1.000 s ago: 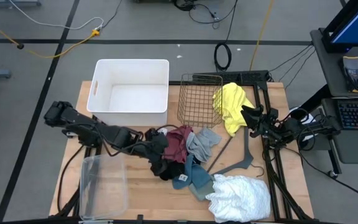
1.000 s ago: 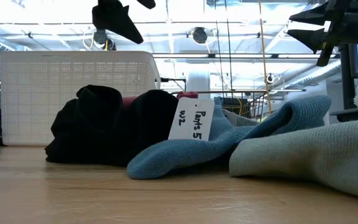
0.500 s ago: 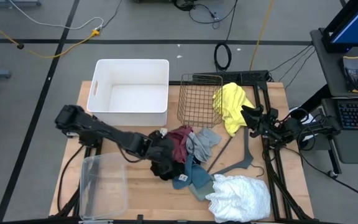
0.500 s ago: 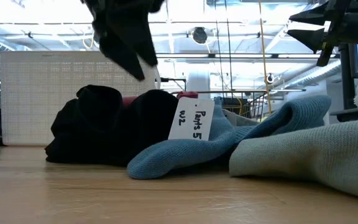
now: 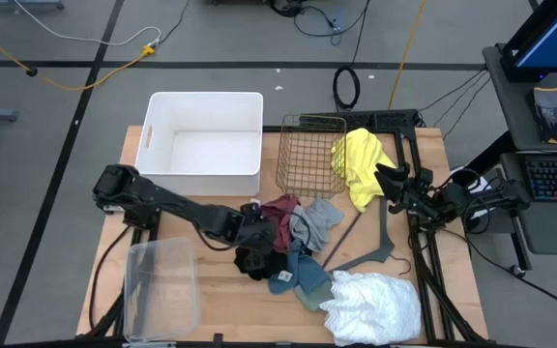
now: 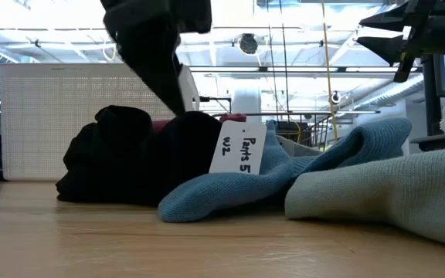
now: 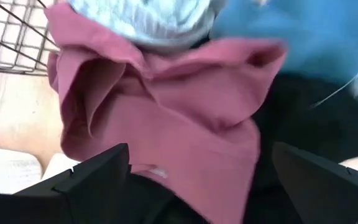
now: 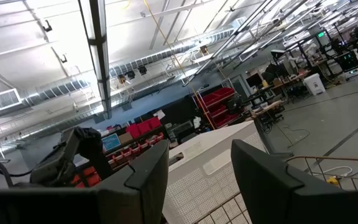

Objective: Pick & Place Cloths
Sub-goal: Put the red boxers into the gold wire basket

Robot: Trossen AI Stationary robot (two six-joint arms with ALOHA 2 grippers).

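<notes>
Hovering spread wide over the maroon cloth at the table's middle, the left pincer grips nothing; the right pincer waits half-parted, empty, by the right edge.

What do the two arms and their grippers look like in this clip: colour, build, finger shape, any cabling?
Both arms are matte black, built of rounded jointed segments. The left gripper has two broad, flat black fingers with angular edges. The right gripper has the same dark, blocky fingers. Black cables trail off behind the right arm at the table edge. No markings are visible.
</notes>
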